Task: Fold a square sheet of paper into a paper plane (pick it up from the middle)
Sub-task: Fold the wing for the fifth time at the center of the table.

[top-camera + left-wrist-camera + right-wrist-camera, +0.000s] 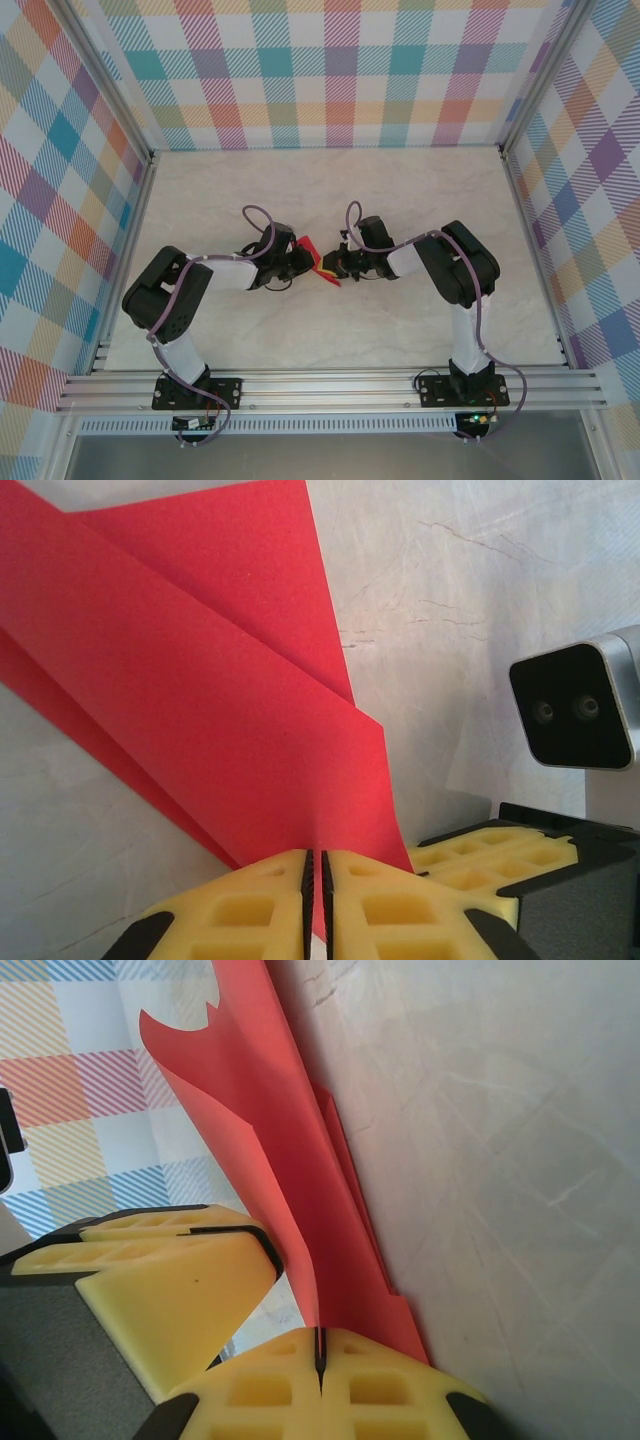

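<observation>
While both arms meet mid-table, top view: left gripper [306, 262] and right gripper [343, 267] are tip to tip with the paper [322, 262] between them. The paper is a small red creased shape, lifted off or just above the table [430, 200]; contact with the surface can't be told from here. Jaw state is too small to read in this view.

Left wrist view: the left gripper [316, 865] has its yellow pads almost together, and the lower edge of the paper [200, 700] runs straight into the gap, so it is about to be pinched. The paper shows layered diagonal folds, red side out, fanning up and away from the pads. A finger [480, 848] of the right gripper sits just beside on the right, with its camera [575, 705] above.

Right wrist view: the right gripper [320, 1345] is pressed closed, with the paper [270, 1160] caught in the seam and standing on edge. Several folded layers are stacked along the table side, and one flap curls free toward the wall [80, 1090]. The left gripper's fingers [170, 1270] touch the paper from the left.

Step, my read: mid-fold. Nose folds look done; the right gripper holds the body while the left closes on it to crease or form wings. Not a finished plane yet.

Next move likely needs one gripper to keep the pinch while the other releases and re-grips a flap. Risks are tearing or slipping if both pull apart.
</observation>
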Robot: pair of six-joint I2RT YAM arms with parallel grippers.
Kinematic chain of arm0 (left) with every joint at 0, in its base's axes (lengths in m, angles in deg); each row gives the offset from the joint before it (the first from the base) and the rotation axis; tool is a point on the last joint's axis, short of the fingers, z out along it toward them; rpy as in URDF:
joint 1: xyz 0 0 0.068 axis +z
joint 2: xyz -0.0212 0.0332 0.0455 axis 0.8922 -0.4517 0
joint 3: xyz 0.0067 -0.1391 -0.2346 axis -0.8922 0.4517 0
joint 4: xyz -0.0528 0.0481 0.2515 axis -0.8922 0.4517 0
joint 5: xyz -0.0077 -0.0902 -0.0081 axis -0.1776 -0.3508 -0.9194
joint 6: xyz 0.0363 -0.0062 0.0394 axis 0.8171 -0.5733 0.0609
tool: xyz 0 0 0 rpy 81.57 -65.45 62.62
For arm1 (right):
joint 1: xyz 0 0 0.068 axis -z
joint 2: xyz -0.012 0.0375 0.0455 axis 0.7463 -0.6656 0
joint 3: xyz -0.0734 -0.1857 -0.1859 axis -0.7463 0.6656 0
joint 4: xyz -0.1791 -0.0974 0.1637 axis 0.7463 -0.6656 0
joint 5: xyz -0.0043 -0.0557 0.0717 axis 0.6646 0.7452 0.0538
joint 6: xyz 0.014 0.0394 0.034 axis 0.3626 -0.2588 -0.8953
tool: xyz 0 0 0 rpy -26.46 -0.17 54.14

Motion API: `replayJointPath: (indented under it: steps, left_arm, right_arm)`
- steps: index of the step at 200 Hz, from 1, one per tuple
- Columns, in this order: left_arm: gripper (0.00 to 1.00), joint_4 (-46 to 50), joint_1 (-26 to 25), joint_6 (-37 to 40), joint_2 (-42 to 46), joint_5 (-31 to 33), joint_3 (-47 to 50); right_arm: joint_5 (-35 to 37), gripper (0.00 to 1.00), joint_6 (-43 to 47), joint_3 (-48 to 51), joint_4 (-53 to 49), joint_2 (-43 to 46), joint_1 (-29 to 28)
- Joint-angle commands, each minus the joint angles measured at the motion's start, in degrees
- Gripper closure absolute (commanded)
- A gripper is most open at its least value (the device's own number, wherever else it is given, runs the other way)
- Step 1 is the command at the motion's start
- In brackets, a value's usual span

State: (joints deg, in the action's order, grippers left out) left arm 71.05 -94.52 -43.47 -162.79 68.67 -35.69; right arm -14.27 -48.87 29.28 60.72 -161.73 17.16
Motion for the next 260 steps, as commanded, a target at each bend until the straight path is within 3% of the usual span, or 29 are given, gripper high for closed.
replayJointPath:
  steps: [1, 99, 201, 260]
  left_arm:
    - [0.87, 0.1, 0.0, 1.3, -1.2, 0.7, -1.4]
    - [0.90, 1.6, 0.0, 1.4, -3.3, 1.5, -1.8]
    - [0.92, 5.5, 0.0, 1.0, -4.3, 1.7, -2.6]
    - [0.92, 5.1, 0.0, 0.6, -4.4, 1.3, -2.7]
  right_arm:
    - [2.9, 1.00, 1.5, -0.1, -5.0, -3.3, 0.3]
    - [3.1, 0.99, 2.6, -1.3, -8.8, -2.5, 0.3]
    - [5.2, 0.77, 15.9, -5.5, -23.3, 7.0, 0.3]
    - [4.7, 0.76, 20.3, -6.0, -26.2, 8.5, 0.2]
